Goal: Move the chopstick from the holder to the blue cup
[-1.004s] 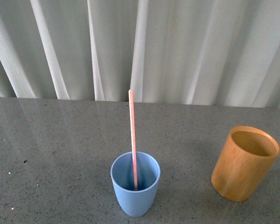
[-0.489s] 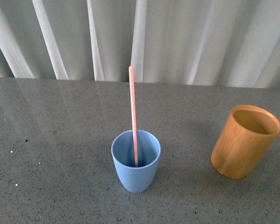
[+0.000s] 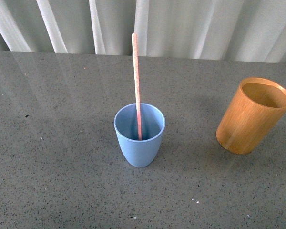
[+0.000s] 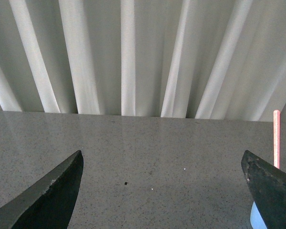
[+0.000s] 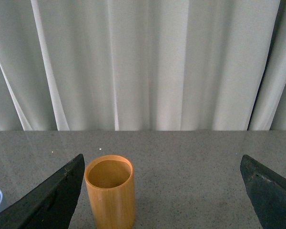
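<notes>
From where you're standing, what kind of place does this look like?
Probably a staged test or demo bench, not a lived-in kitchen: a bare grey speckled tabletop, a plain white curtain as backdrop, and only a blue cup with a chopstick beside a wooden holder.

chopstick: thin pale pink stick, standing almost upright inside the blue cup, its top well above the rim, centre of the frame.
blue cup: light blue tapered tumbler, upright, lower centre.
holder: orange-brown wooden cylinder, upright, empty, right of frame, well apart from the cup.
</notes>
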